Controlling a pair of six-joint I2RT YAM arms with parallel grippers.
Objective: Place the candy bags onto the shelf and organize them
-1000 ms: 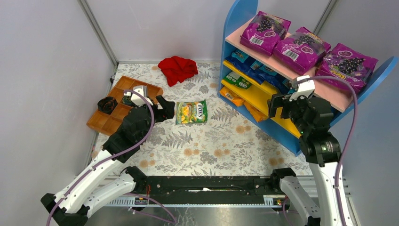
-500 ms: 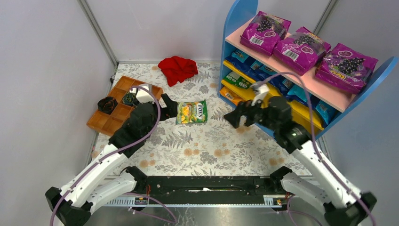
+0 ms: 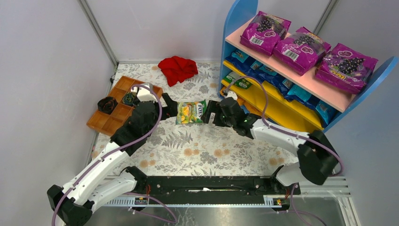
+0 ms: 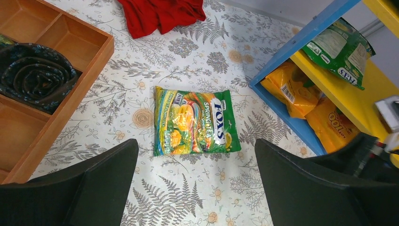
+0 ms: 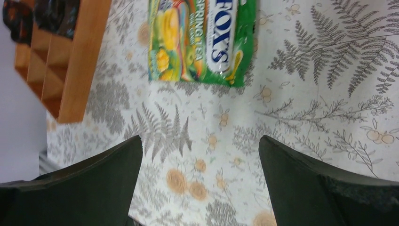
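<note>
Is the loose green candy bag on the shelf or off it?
Off: the green candy bag lies flat on the table, apart from the shelf.

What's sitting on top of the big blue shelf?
Three magenta grape bags lie on the pink top board. They cover most of it, but the shelves beneath them show.

The candy bag (image 3: 191, 113) is green and yellow, the table cover (image 3: 197, 146) a grey fern print.

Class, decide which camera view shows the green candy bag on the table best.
Left wrist view: the green candy bag lies whole, label readable. Right wrist view cuts off one edge; top view shows it small.
</note>
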